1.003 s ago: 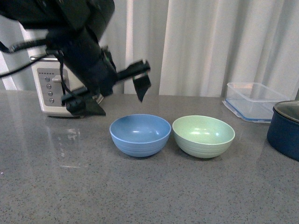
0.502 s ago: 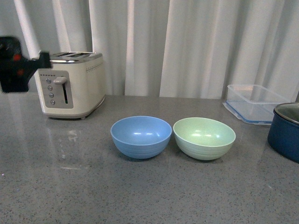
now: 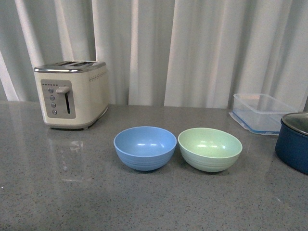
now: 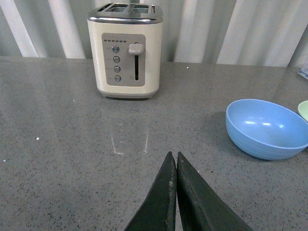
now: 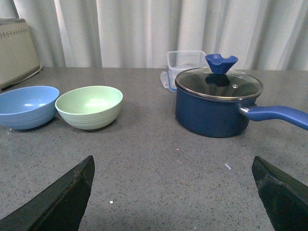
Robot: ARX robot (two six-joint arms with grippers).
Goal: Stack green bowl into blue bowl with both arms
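A: How do the two bowls look?

B: The green bowl (image 3: 210,148) is pale mint, round and glossy, with faint ridges around its lower outside. It stands upright and empty on the grey countertop (image 3: 72,192), at 3 o'clock of the blue bowl (image 3: 145,147) and just beside it. The blue bowl is sky-blue, of the same shape and size, and also empty. The two are not stacked.

A: Do the rims touch?

B: That cannot be told. The front view shows at most a hairline gap.

A: And the robot's grippers?

B: Neither arm shows in the front view. The left gripper (image 4: 175,156) has its dark fingers pressed flat together with nothing between them, over bare countertop and apart from the blue bowl. The right gripper (image 5: 173,160) is spread wide, holding nothing. Only part of each finger (image 5: 62,202) is visible.

A: Is anything cut off?

B: The navy saucepan (image 3: 294,143), at 3 o'clock of the green bowl, is cropped in the front view. A clear plastic container (image 3: 262,112) sits at 1 o'clock of the green bowl. A cream toaster (image 3: 72,94) stands at 10 o'clock of the blue bowl. The left wrist view catches only a sliver of the green bowl.
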